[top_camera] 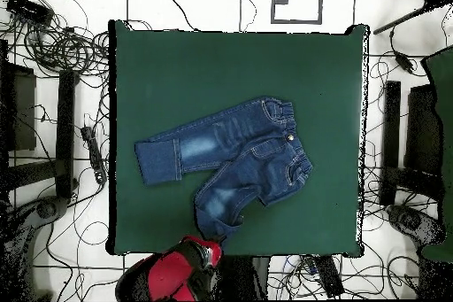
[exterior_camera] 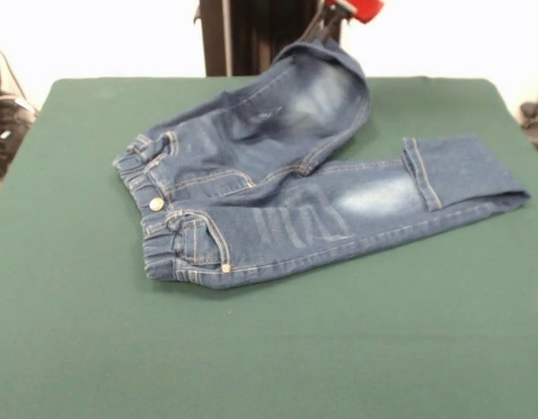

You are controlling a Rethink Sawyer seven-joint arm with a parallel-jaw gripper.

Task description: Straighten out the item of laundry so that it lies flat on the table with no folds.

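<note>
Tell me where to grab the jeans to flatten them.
Judging by pose: grip the jeans at the raised leg's hem, coming from above at the robot's table edge. That leg humps up, bent toward the gripper; the other lies flat, cuff folded back.

The light is bright and even, and it seems to come from above. The white floor around the table [exterior_camera: 68, 349] glares in the front view. The jeans [exterior_camera: 286, 192] drop only a thin soft shadow, and their far leg looks a bit blurry.
</note>
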